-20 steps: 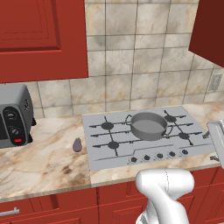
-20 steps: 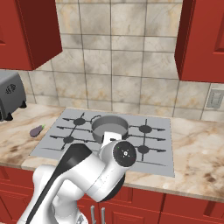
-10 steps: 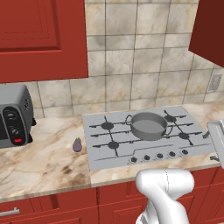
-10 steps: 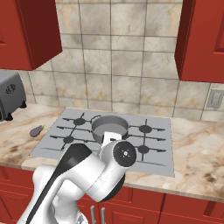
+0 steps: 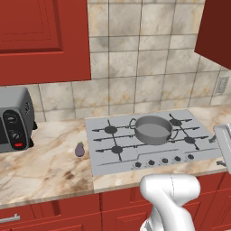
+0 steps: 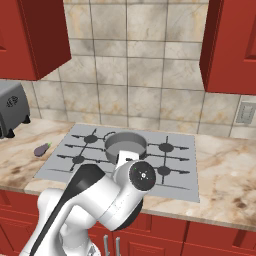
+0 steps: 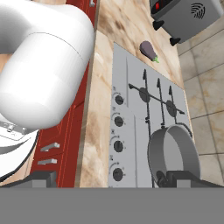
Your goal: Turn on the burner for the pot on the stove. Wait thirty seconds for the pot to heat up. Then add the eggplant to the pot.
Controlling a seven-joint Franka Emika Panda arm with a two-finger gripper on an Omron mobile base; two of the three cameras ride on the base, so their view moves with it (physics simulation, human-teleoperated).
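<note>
The grey pot (image 5: 153,128) sits on a rear-middle burner of the light-grey stove (image 5: 103,158), with nothing in it. Several dark knobs (image 5: 165,160) line the stove's front edge. Left of the stove, the small purple eggplant (image 5: 80,149) lies on the counter. My gripper (image 7: 114,179) is open, and nothing is between its two dark tips. It hovers in front of the stove's middle, looking back along the knob row (image 7: 118,145) past the pot (image 7: 175,157) to the eggplant (image 7: 148,51). The hand's grey body (image 5: 223,144) shows at the right edge. It touches nothing.
A grey toaster oven (image 5: 13,119) with a red button stands at the counter's far left. Red wall cabinets (image 5: 43,38) hang above, and a tiled wall runs behind the stove. My white arm (image 6: 115,195) blocks the stove's front edge in the right base view.
</note>
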